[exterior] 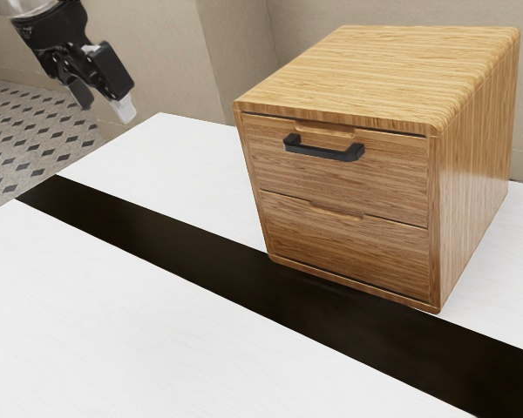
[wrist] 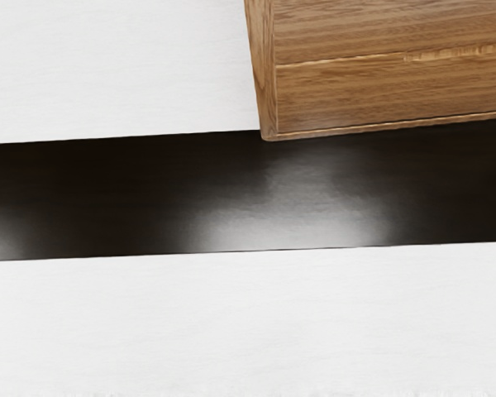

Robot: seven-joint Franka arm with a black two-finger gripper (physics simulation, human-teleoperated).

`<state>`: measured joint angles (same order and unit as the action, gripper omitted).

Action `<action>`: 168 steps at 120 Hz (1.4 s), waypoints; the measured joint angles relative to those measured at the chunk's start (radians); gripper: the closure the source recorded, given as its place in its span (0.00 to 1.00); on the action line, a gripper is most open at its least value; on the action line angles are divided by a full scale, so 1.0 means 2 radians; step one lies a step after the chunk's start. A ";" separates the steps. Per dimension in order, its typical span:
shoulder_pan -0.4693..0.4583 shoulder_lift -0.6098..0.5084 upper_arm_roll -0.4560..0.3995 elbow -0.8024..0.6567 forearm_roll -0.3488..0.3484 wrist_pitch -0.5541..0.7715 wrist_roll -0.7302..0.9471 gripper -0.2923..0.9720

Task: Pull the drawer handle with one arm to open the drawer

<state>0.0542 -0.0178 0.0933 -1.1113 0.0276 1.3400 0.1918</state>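
A wooden cabinet [exterior: 392,78] with two drawers stands on the table at the exterior view's right. The top drawer [exterior: 340,174] carries a black bar handle [exterior: 323,148] and sits flush with the cabinet front, as does the lower drawer [exterior: 349,239]. My gripper [exterior: 105,103] hangs high in the exterior view's upper left, well away from the handle, its fingers apart and nothing between them. The wrist view looks down on the cabinet's lower front corner [wrist: 380,74].
The table [exterior: 113,348] is white with a wide black stripe [exterior: 200,252] running across it in front of the cabinet; the black stripe [wrist: 231,198] also crosses the wrist view. A patterned tile floor [exterior: 26,139] lies beyond the table's far edge.
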 joint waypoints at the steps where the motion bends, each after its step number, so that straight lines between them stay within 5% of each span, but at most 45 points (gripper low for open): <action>1: 0.000 0.000 0.000 0.000 0.001 -0.001 0.000 0.23; 42: -0.030 0.038 0.005 -0.007 -0.006 -0.088 0.018 0.24; 59: -0.030 0.016 0.004 -0.098 0.009 -0.011 0.121 0.24; 73: 0.027 0.000 -0.049 -0.145 0.032 0.075 0.242 0.23; 94: 0.056 0.009 -0.084 -0.143 0.063 0.143 0.388 0.23; 130: 0.083 0.021 -0.127 -0.135 0.068 0.195 0.539 0.26; 149: 0.054 0.027 -0.155 -0.154 0.076 0.272 0.588 0.36; 168: -0.044 0.041 -0.165 -0.154 0.067 0.314 0.622 0.38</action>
<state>-0.0329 0.0634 -0.2360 -1.4201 0.1617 1.9674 1.4354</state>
